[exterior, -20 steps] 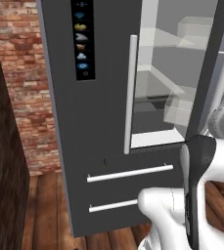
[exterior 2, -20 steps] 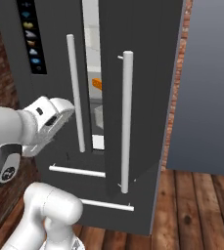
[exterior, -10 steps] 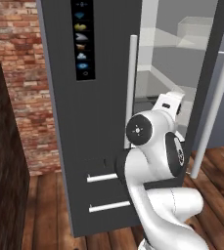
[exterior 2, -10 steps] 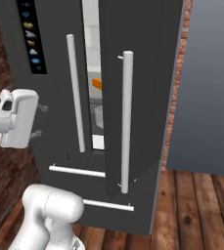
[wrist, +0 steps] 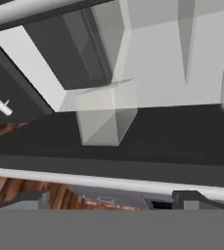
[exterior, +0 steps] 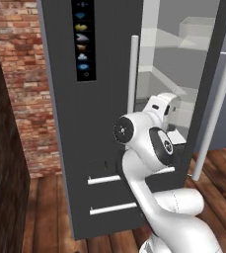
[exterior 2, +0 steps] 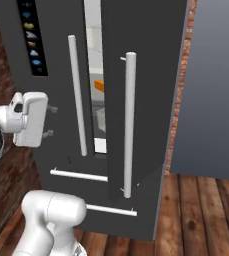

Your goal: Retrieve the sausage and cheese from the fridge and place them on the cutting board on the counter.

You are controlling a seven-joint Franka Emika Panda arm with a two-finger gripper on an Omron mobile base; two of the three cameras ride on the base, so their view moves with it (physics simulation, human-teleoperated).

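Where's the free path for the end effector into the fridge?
Between the two white bar handles, where the right door stands ajar: narrow in the right base view. Left base view shows bare glass shelves inside. An orange item sits mid-height in the gap.

**Arm raised and folded, hand level with open jaws.**
The white arm (exterior: 149, 168) rises from its base, bends sharply at a dark-jointed elbow and turns its wrist forward at about mid-height. In the right base view the boxy white hand (exterior 2: 30, 119) juts out sideways from the forearm, its long axis roughly vertical, with two short dark stubs showing on its far side. In the hand view the gripper (wrist: 113, 200) shows two small grey fingertips (wrist: 29, 199) set wide apart near the lower edge, nothing between them.
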